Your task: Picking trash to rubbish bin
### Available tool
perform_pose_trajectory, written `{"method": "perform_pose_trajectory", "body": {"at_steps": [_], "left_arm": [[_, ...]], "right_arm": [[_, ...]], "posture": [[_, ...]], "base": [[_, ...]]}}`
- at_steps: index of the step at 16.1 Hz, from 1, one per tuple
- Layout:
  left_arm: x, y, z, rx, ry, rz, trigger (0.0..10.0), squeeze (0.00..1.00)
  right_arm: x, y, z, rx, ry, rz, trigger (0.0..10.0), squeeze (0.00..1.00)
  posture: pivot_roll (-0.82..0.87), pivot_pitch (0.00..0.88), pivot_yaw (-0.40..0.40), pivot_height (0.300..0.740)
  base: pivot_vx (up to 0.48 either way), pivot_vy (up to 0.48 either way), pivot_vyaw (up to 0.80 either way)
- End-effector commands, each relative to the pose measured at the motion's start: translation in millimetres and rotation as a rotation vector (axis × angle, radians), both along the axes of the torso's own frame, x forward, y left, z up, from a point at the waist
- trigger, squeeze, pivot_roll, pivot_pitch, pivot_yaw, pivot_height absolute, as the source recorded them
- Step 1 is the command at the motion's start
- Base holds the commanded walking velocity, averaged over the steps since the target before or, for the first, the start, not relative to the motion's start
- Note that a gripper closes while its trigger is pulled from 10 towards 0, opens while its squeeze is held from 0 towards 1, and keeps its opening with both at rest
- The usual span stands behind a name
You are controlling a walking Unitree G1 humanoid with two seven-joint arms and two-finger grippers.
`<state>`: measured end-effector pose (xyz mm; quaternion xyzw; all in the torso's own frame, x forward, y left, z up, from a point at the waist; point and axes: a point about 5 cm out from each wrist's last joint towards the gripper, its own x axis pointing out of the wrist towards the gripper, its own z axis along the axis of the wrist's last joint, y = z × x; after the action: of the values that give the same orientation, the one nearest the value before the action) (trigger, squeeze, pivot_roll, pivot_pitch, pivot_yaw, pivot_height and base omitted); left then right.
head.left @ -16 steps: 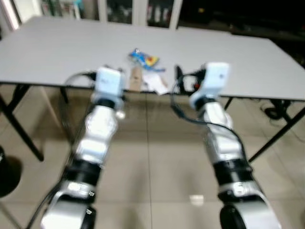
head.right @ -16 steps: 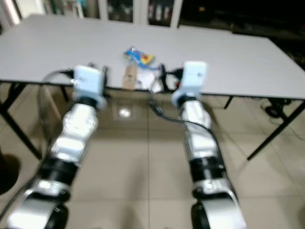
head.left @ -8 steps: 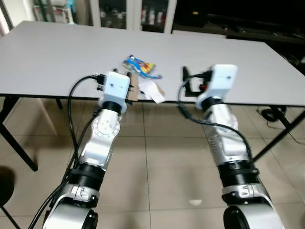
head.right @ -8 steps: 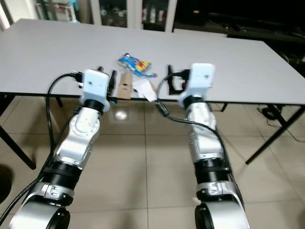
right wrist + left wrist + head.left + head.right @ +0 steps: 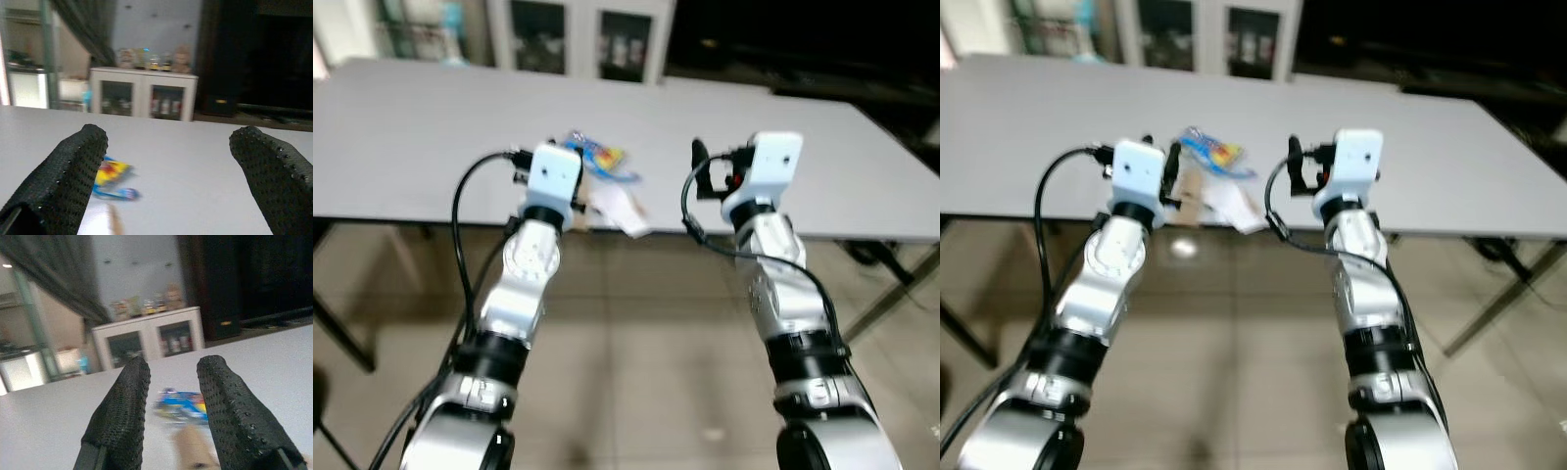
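Left eye view looks down on a wide grey table (image 5: 431,127), slightly blurred, with both silver arms raised toward its near edge. On the table near that edge lies the trash: a blue and yellow wrapper (image 5: 597,157), a tan cardboard piece (image 5: 1193,191) just in front of it, and a white paper scrap (image 5: 619,211) that reaches to the edge. The three pieces lie close together; whether they touch cannot be told through the blur.

The left gripper (image 5: 171,396) sits at the table edge, right by the trash. In its wrist view the two black fingers (image 5: 122,416) stand a narrow gap apart with nothing between them, and the wrapper (image 5: 181,406) shows beyond the gap with the cardboard (image 5: 193,450) nearer (both out of focus).

The right gripper (image 5: 171,161) is held at the table edge too, to the right of the trash and apart from it. Its fingers (image 5: 68,176) are spread wide and hold nothing; between them the wrapper (image 5: 111,178) lies on the table top, toward the left finger, with the pale cardboard (image 5: 115,223) below it.

Black cables (image 5: 460,225) loop from each wrist along the forearms. Under the table the floor is beige tile (image 5: 636,343), and dark table legs (image 5: 891,294) slant at the right. Behind the table stands a white cabinet (image 5: 144,95) with glass doors and small items on top, next to a dark area of the room
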<state>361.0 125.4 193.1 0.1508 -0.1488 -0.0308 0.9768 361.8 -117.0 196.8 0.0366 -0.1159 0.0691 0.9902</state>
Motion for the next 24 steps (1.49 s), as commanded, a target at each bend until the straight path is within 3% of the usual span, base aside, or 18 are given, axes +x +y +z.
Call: {"method": "perform_pose_trajectory", "body": {"at_steps": [1,3,4,5,22,23,24], "left_arm": [[1.3,7.6,-1.1,0.004,0.01,0.035,10.0,0.0],[1.9,7.2,-1.7,0.004,0.016,0.032,10.0,0.96],[2.0,7.1,-1.6,0.003,0.016,0.032,10.0,1.0],[2.1,6.8,-2.0,0.005,0.018,0.031,10.0,1.0],[0.4,1.1,-5.7,0.021,0.041,-0.025,10.0,1.0],[0.5,0.9,-5.8,0.024,0.042,-0.022,10.0,1.0],[0.8,0.0,-6.8,0.039,0.048,-0.021,10.0,0.45]], "right_arm": [[0.2,5.9,4.8,0.018,-0.005,0.021,10.0,0.0],[0.9,4.9,5.7,0.038,-0.005,0.024,10.0,0.0],[0.6,5.1,6.6,0.046,-0.008,0.023,10.0,0.84],[0.1,6.2,7.4,0.054,-0.012,0.029,10.0,1.0],[-1.3,8.2,1.3,0.062,0.015,0.024,10.0,0.98],[-1.1,8.3,0.8,0.057,0.02,0.023,10.0,0.0],[-1.0,8.3,0.5,0.055,0.023,0.021,10.0,0.0]], "posture": [[-0.02,0.0,-0.121,0.74],[-0.02,0.002,-0.121,0.74],[-0.02,0.003,-0.12,0.74],[-0.02,0.007,-0.119,0.74],[-0.02,0.025,-0.111,0.74],[-0.02,0.025,-0.112,0.74],[-0.02,0.025,-0.113,0.74]], "base": [[0.48,0.0,0.0],[0.48,0.0,0.0],[0.48,0.0,0.0],[0.48,0.0,0.0],[0.48,0.0,0.0],[0.48,0.0,0.0],[0.424,0.0,0.0]]}}
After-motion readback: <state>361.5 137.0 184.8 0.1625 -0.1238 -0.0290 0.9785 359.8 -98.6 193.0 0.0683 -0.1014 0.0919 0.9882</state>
